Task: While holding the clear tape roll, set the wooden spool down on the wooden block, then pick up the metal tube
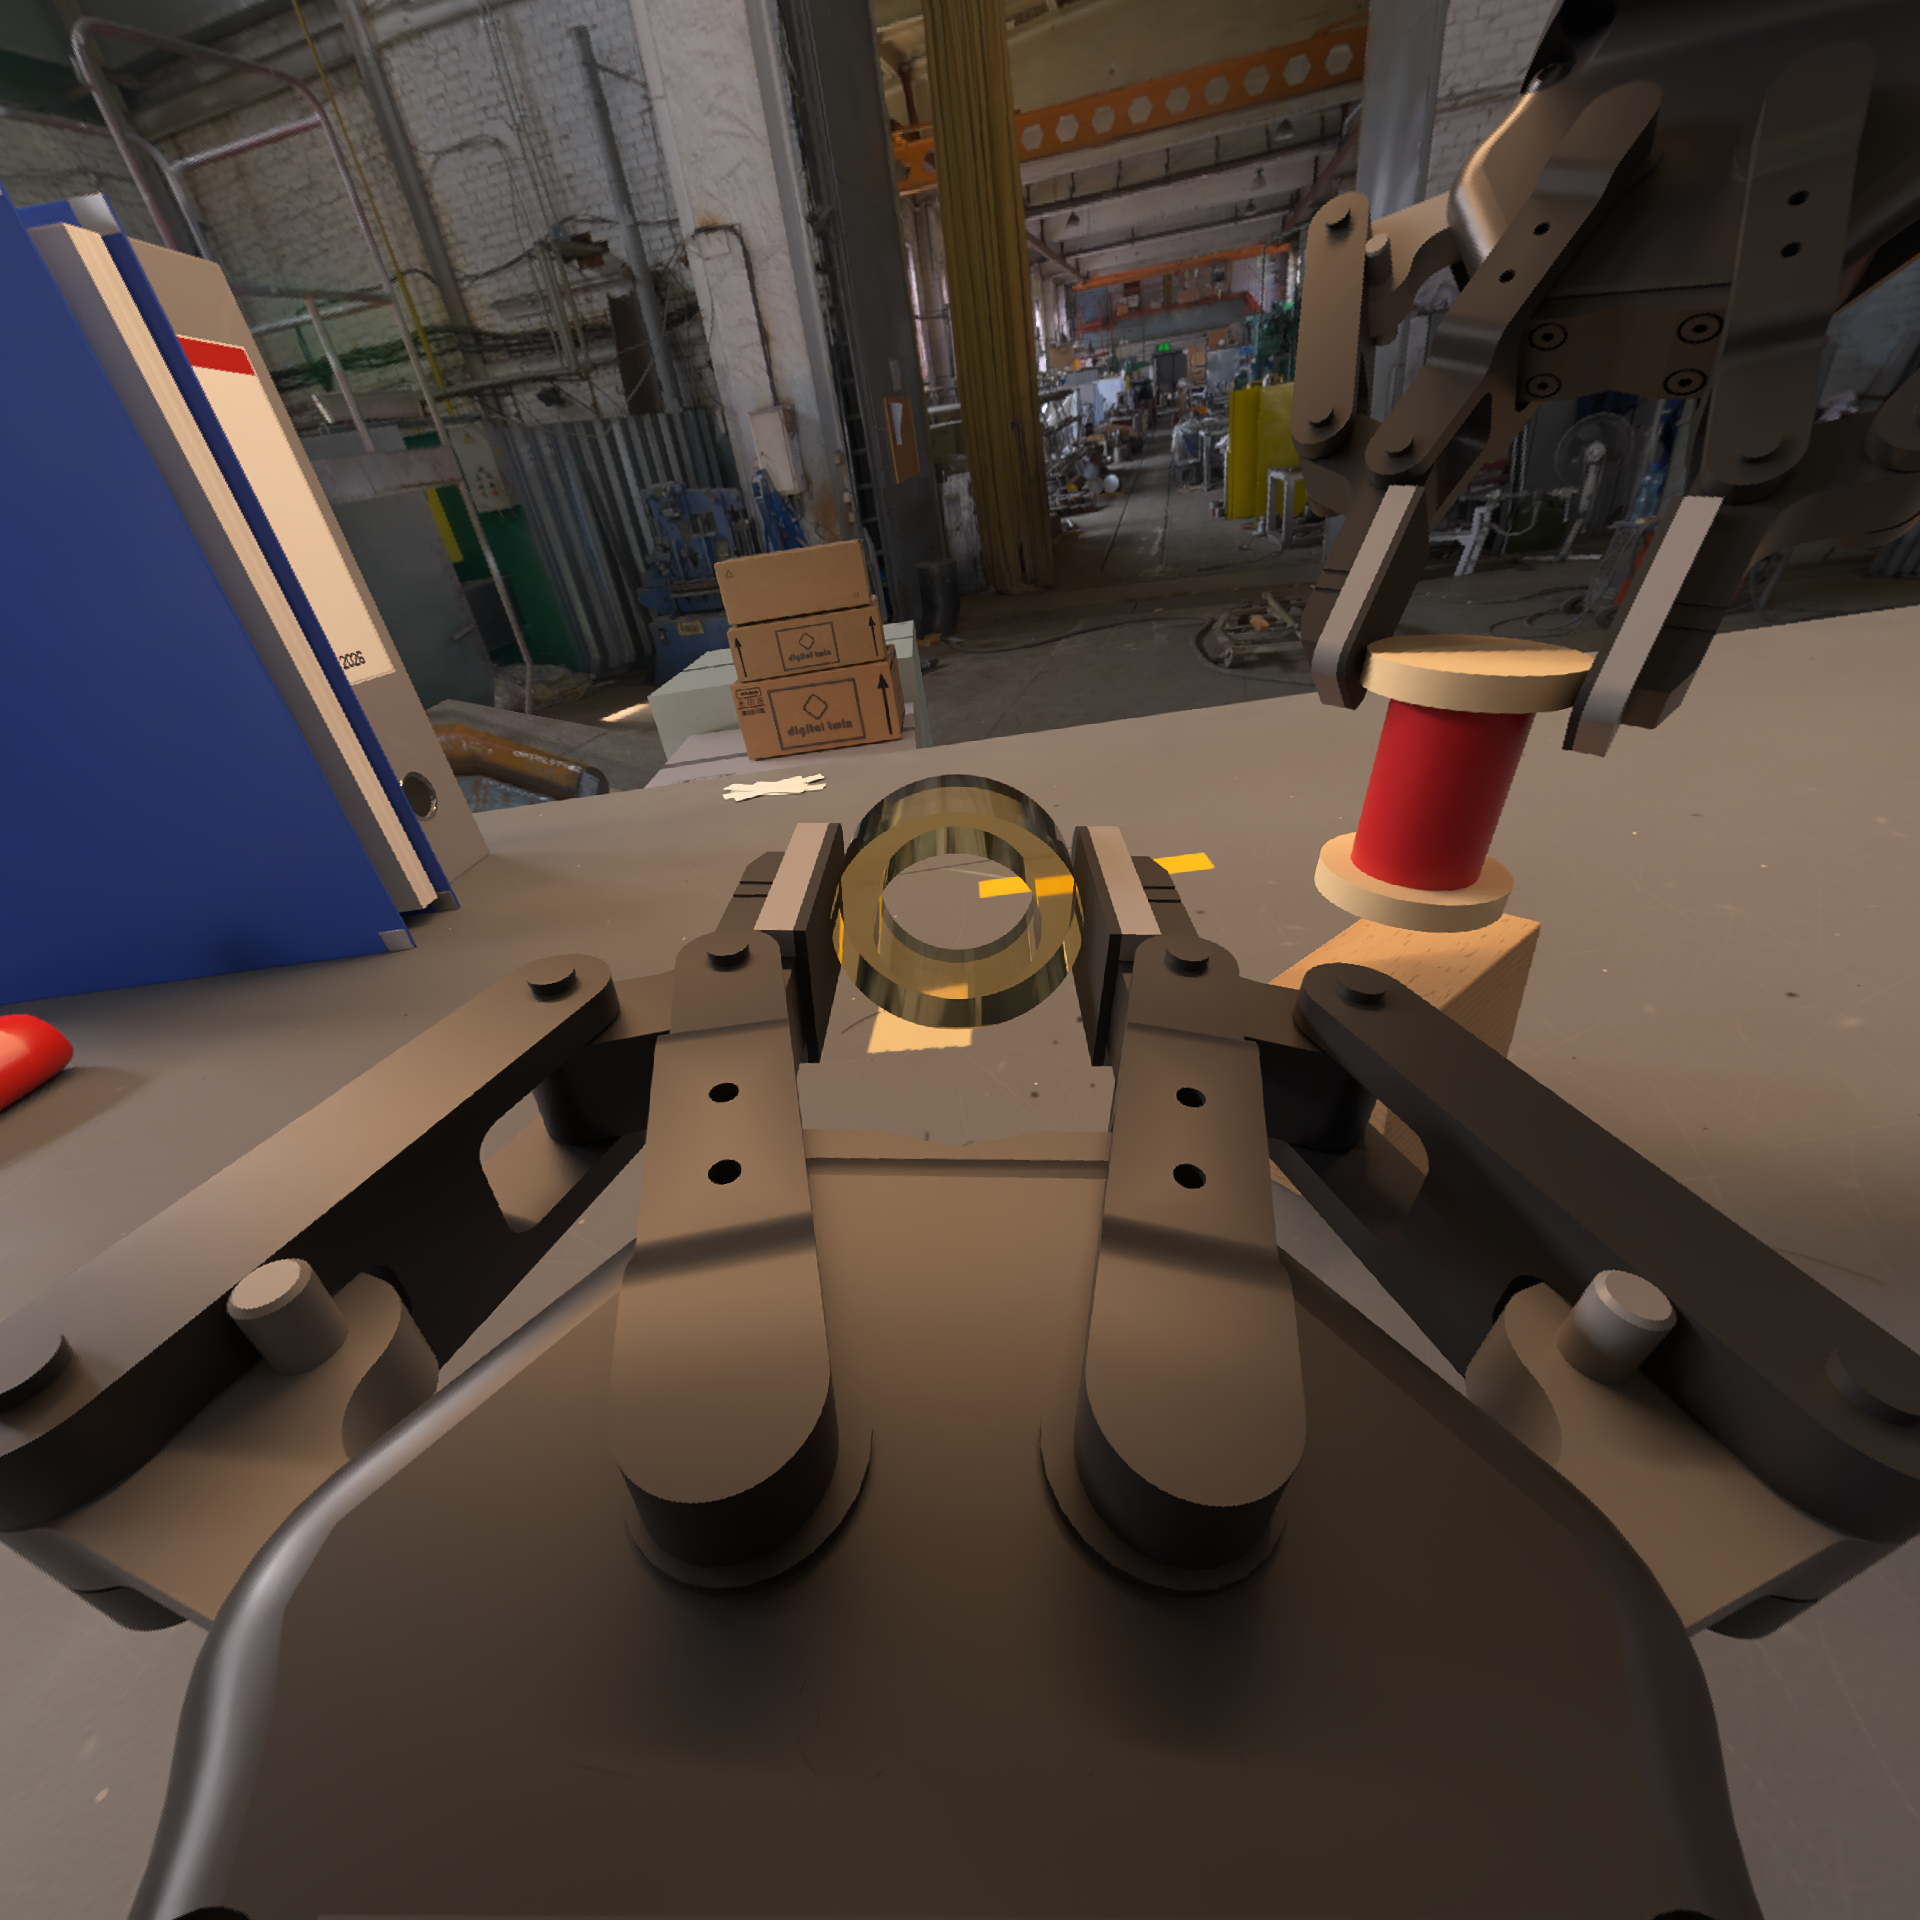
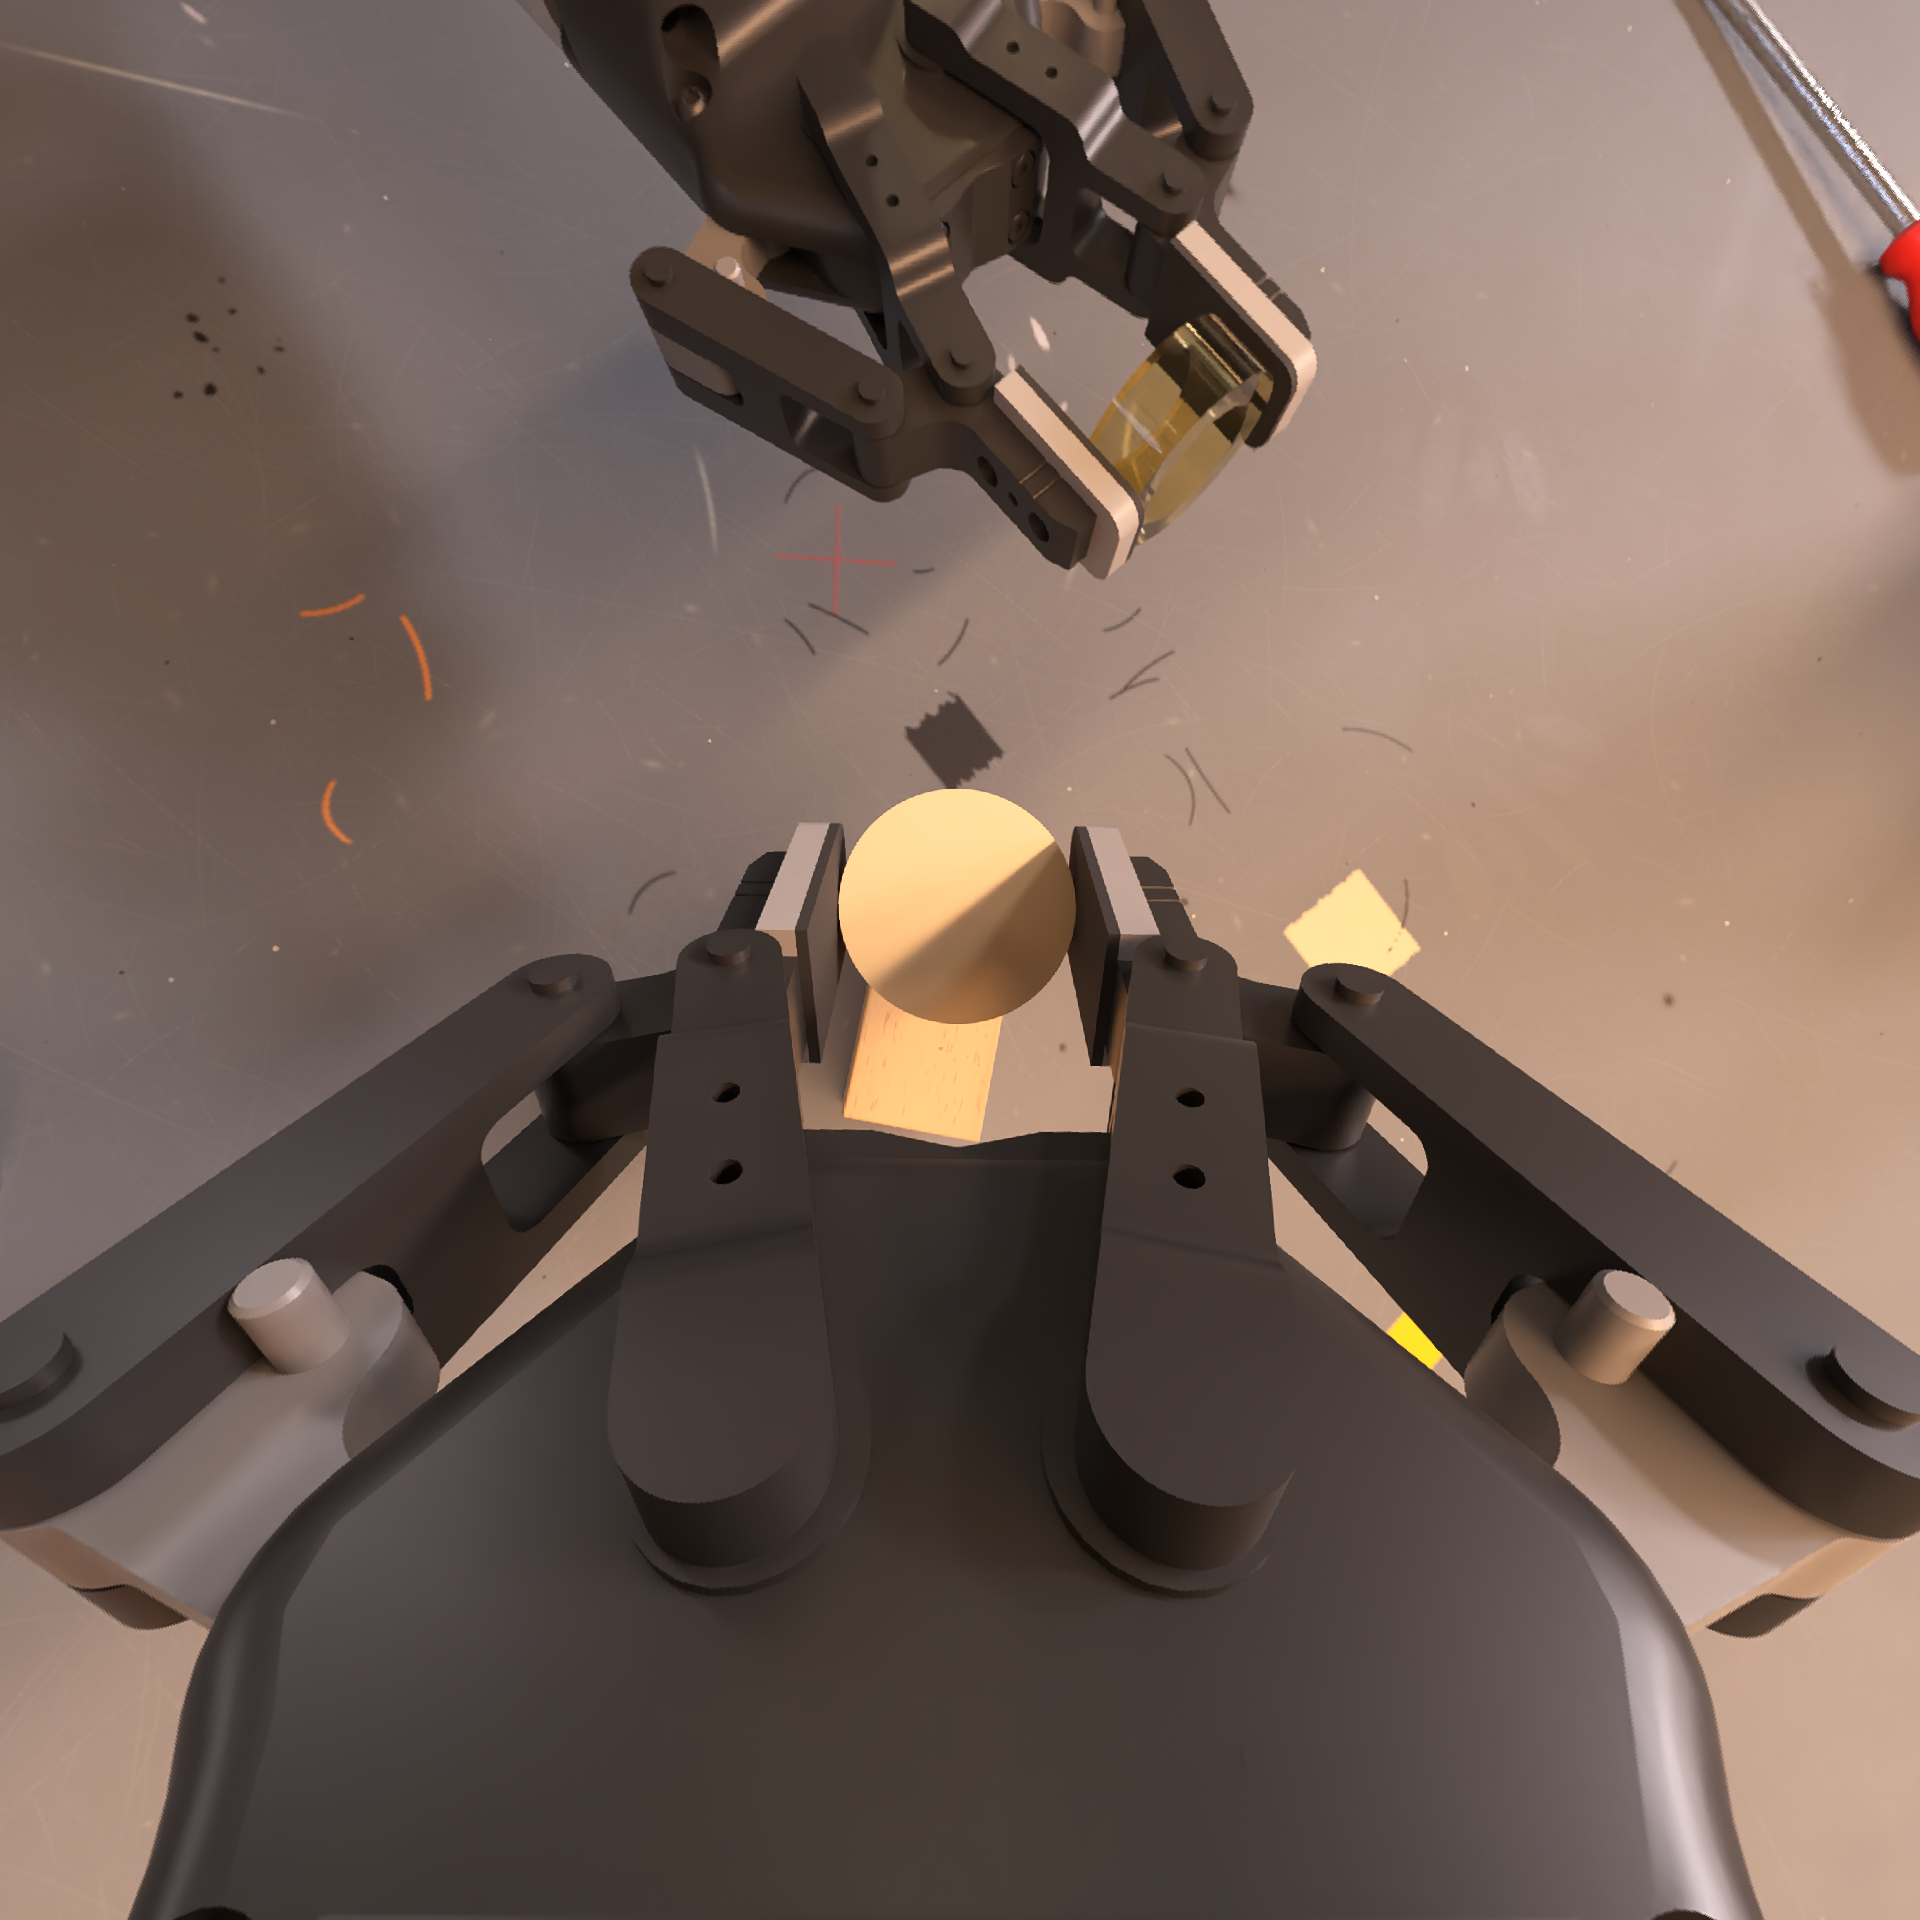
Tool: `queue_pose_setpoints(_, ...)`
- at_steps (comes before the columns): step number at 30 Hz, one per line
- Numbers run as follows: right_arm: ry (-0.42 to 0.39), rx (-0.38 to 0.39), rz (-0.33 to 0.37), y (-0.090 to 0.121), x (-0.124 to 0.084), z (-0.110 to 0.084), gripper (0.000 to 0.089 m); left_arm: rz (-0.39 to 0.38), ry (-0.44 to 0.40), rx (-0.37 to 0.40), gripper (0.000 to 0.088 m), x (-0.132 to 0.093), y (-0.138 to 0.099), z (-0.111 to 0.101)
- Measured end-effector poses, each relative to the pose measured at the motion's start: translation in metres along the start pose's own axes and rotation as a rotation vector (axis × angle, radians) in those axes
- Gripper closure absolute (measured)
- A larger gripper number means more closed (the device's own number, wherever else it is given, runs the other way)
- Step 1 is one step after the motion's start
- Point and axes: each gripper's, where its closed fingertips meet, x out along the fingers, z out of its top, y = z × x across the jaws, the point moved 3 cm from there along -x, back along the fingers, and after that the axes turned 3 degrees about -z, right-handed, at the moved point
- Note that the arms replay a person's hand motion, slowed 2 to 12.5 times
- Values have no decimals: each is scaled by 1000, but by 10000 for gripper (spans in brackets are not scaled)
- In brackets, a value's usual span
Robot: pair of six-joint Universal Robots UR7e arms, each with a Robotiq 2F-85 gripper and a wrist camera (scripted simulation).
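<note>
The left gripper was clamped on the clear tape roll. At two o'clock, the right gripper pinched the wooden spool, held just above the wooden block.

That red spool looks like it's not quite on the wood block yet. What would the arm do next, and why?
Probably lower the spool onto the block, then open the right gripper and lift away. The spool stands upright with its bottom disc just above the wooden block, and the jaws still pinch its top disc. The left gripper should stay shut on the clear tape roll. The metal tube isn't clearly in view.
</note>
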Motion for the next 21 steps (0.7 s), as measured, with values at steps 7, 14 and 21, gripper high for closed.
queue_pose_setpoints(7, -4, 48, -7, -3, 2, -8, 510, 3, 15, 10, 495, 2, 1, -1)
queue_pose_setpoints(14, 3, 97, -12, -4, 4, -13, 510, 7, 22, 10, 495, 4, 2, -2)
queue_pose_setpoints(21, 24, 122, -21, -2, 9, -17, 510, 8, 23, 13, 495, 4, 2, -2)
